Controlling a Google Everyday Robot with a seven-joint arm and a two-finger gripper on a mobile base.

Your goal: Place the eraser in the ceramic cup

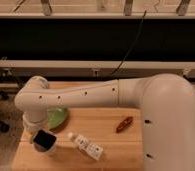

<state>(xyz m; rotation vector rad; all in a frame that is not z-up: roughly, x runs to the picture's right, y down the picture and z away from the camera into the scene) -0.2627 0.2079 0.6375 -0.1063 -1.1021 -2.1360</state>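
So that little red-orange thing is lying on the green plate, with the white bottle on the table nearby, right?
Not quite. In the camera view the red-orange thing lies on the bare wooden table, well to the right of the green plate. The white bottle does lie on the table. The claw is hidden by the arm, by the cup.

We have one camera view, set high behind the arm's shoulder and looking down and forward over the table (pixel 111 125). The gripper (pixel 41 136) sits lower left, fairly near us, with dark shelving beyond it.
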